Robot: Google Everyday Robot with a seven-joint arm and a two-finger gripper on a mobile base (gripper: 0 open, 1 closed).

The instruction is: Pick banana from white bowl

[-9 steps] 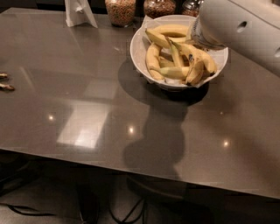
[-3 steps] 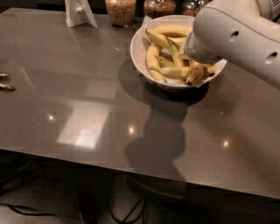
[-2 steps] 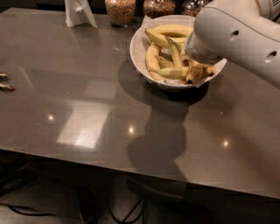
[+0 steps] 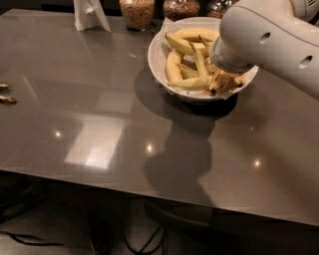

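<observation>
The white bowl [image 4: 157, 60] stands at the back right of the dark table and holds several yellow bananas [image 4: 187, 46] on white paper lining. My white arm [image 4: 269, 40] comes in from the upper right and reaches down over the bowl's right side. The gripper sits at the arm's end, down among the bananas at the right of the bowl, and the arm's wrist hides it. Some banana ends [image 4: 219, 84] show just below the wrist.
Three glass jars [image 4: 137, 12] [image 4: 182, 9] stand behind the bowl at the table's far edge. A white folded stand [image 4: 89, 15] is at the back left. Small bits [image 4: 6, 94] lie at the left edge. The table's front edge [image 4: 149, 184] runs across below.
Since three seconds ago the arm has dropped lower over the bowl's right side and covers more bananas. Over the last second it has hardly moved.
</observation>
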